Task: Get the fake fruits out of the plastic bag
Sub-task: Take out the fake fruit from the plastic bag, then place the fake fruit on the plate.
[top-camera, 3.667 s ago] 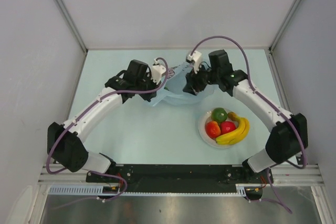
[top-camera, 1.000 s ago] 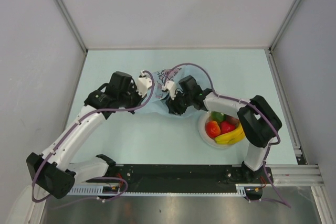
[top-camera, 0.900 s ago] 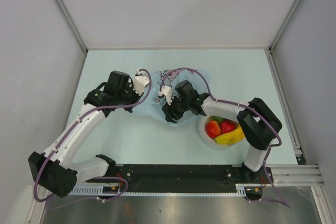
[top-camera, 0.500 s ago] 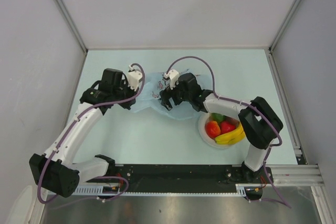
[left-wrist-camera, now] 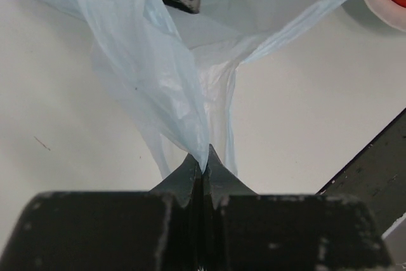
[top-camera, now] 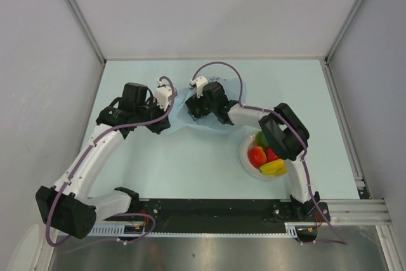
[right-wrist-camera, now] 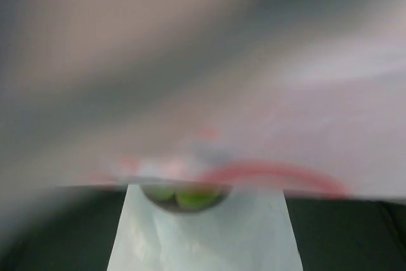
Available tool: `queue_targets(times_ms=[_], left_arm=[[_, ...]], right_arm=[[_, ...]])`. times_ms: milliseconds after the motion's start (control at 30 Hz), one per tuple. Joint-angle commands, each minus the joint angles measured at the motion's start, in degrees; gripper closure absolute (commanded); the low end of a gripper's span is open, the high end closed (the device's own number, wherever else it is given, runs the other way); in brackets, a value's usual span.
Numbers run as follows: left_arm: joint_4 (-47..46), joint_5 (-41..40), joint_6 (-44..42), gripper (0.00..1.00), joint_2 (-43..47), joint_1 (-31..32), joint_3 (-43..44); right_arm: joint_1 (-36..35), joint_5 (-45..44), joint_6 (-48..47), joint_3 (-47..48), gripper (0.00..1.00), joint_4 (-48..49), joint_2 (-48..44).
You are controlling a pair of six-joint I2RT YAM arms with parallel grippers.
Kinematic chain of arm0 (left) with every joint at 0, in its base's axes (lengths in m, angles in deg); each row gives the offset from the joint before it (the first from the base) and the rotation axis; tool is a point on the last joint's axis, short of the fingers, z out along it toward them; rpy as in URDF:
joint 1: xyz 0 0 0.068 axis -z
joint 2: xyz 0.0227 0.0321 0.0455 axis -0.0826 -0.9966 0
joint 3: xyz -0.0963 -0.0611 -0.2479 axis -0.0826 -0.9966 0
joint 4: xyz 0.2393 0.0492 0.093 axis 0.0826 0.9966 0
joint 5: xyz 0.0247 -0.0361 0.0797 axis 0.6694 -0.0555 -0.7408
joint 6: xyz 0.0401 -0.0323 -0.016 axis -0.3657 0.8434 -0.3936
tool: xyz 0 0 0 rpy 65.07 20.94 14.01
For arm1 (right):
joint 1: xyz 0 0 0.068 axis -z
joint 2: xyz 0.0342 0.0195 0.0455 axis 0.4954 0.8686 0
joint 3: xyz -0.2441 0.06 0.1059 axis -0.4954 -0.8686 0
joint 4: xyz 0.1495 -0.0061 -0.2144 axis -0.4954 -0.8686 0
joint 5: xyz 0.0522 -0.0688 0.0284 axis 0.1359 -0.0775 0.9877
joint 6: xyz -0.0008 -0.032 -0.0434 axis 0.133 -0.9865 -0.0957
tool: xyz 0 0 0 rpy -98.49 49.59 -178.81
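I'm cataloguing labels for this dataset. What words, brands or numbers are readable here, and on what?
No text can be read in any view.
On the thin translucent light-blue plastic bag: no print legible, close up or from above.
Right wrist view: too blurred to read.

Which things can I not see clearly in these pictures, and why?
- Inside of the bag: top view, the right arm covers it; left wrist view, folds hide it.
- Right pincer: right wrist view is all blur, so open or shut is unclear.
- Fruits on the plate: top view, that arm covers some.
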Motion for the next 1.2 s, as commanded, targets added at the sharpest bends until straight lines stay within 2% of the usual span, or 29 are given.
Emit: queue_targets(times_ms=[0,100,133,200,233,300,433,533,667,767,800,900,967,1167], left_arm=[[-0.65,3.33,1.19,1.00,0.23,-0.70,-1.02],[-1.26,3.77,2.07,1.00,0.32,-1.40,-1.81],[-1.52,4.03,2.25,1.00,0.24,-1.93,-2.24],[-2.40,4.64,3.12,1.00,0.06,-2.63,-2.42],[-3.27,4.99,3.47,1.00,-0.03,-3.25,-2.16],[-4.16,5.35,3.74,1.00,-0.64,-3.60,-1.55],[-6.88,5.09,3.92,1.00,-3.27,-3.69,1.79],[-8.46,5.26,4.97,1.00,-6.52,-3.78,5.20],[-9.17,5.61,6.90,1.00,-11.80,-3.78,10.22],[-9.17,5.44,8.13,1.00,-15.05,-3.78,13.92],[-9.17,5.35,8.48,1.00,-16.28,-3.78,15.32],[-9.61,5.52,9.45,1.00,-17.43,-3.78,16.91],[-9.70,5.44,9.72,1.00,-17.52,-3.78,17.26],[-10.14,4.73,9.37,1.00,-16.82,-3.78,16.21]], right_arm=[[0.41,-0.57,-0.98,6.10,0.03,3.79,4.97],[0.94,4.06,-4.31,8.74,0.20,3.19,6.30],[1.20,5.57,-6.67,9.62,0.31,2.40,6.30],[1.46,8.55,-8.10,9.63,0.38,0.03,4.64],[1.81,9.70,-9.49,9.19,0.46,-0.94,3.58],[2.25,13.03,-10.12,7.79,0.51,-3.31,-1.23],[3.75,20.68,-8.72,4.36,0.53,-8.14,-11.17],[3.75,26.31,-11.26,2.07,0.53,-13.68,-20.05],[3.48,31.94,-19.76,-0.74,0.53,-23.68,-29.81],[4.01,32.56,-24.69,-4.16,0.53,-31.23,-37.10],[4.27,32.39,-28.98,-6.17,0.54,-33.79,-39.99],[6.20,31.33,-37.24,-11.09,0.53,-42.50,-43.53],[7.35,30.28,-39.21,-13.22,0.53,-47.43,-44.94],[9.46,26.24,-40.01,-18.93,0.51,-47.27,-43.02]])
